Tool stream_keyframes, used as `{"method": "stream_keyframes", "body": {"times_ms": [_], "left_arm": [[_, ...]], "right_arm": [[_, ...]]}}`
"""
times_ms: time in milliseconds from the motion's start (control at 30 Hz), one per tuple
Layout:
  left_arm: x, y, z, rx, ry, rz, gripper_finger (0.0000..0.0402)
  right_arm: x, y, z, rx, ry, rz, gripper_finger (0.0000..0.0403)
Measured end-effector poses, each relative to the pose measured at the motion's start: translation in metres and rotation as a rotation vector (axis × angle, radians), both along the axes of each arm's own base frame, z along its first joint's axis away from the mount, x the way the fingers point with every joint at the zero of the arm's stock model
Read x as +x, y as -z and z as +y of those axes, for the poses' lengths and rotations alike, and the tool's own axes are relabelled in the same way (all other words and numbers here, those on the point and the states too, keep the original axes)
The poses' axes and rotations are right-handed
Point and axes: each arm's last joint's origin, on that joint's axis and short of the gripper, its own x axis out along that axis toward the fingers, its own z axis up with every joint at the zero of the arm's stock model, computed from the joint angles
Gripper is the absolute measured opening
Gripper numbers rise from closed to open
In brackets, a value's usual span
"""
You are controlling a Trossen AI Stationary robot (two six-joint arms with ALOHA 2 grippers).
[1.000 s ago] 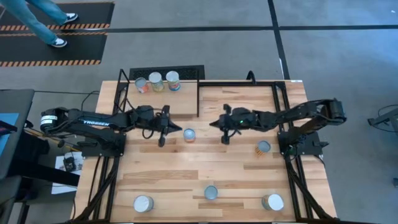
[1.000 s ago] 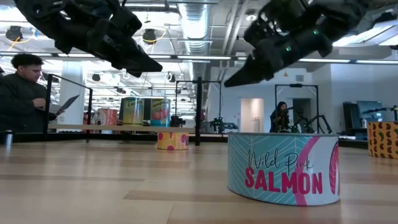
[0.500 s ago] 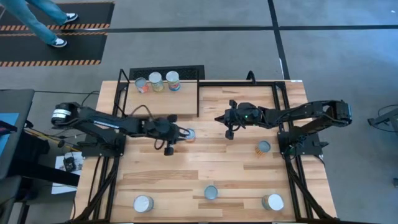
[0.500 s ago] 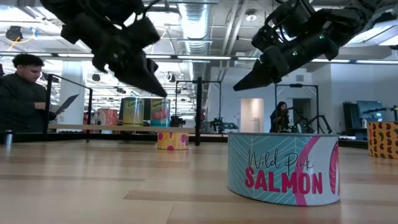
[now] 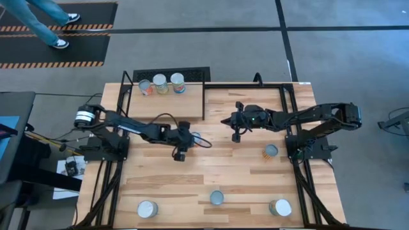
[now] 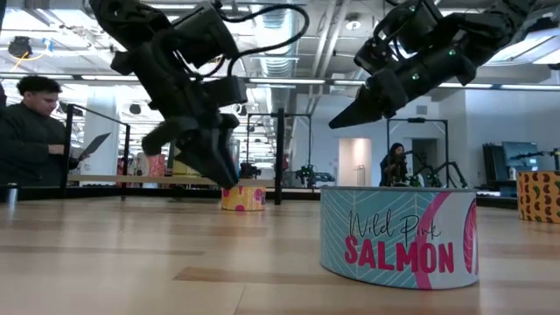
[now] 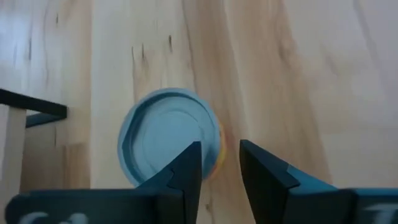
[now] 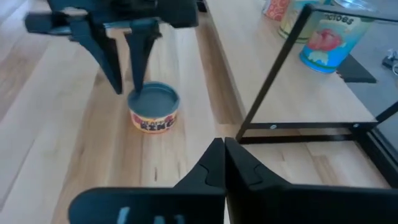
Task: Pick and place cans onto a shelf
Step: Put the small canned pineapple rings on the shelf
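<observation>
Eight cans: three on the shelf (image 5: 192,102), five on the desk (image 5: 255,172). Two arms. One person at the left in the low view.

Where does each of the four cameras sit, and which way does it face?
High: overhead, straight down; both arms, shelf.
Low: table height, level across; both arms overhead, salmon can close.
Left wrist: on left arm, facing down; left gripper narrowly open over yellow-labelled can.
Right wrist: on right arm; shut right gripper, left arm beyond.
Shared: both wrist views show that can.
</observation>
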Motion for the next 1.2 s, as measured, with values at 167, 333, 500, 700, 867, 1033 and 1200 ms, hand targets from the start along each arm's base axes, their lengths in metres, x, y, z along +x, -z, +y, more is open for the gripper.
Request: {"method": "stream_keyframes", "body": {"times_ms": [167, 333, 500, 700, 867, 1033, 1200], "left_arm": [[0.003, 0.007, 0.003, 0.043, -0.016, 0.021, 0.0076], [0.003, 0.008, 0.003, 0.048, -0.007, 0.027, 0.0021], [-0.003, -0.01, 0.007, 0.034, -0.052, -0.025, 0.0008], [-0.02, -0.051, 0.034, -0.07, -0.252, -0.103, 0.0005], [-0.02, -0.078, 0.077, -0.06, -0.385, -0.177, 0.0003], [-0.005, -0.086, 0.127, -0.039, -0.428, -0.18, 0.0003], [0.011, -0.086, 0.166, -0.018, -0.485, -0.166, 0.0003]], "right_arm": [[0.0, 0.0, 0.0, -0.003, -0.001, -0.001, 0.0012], [0.0, 0.0, 0.0, -0.004, -0.001, -0.004, 0.0019], [0.0, 0.0, 0.0, -0.003, -0.001, -0.003, 0.001], [0.0, 0.0, 0.0, -0.004, 0.0, -0.005, 0.0013], [0.001, -0.001, 0.0, -0.005, -0.001, -0.014, 0.0017], [0.001, -0.001, 0.0, -0.004, 0.0, -0.015, 0.0009], [0.001, -0.001, 0.0, -0.004, 0.0, -0.015, 0.0013]]}}
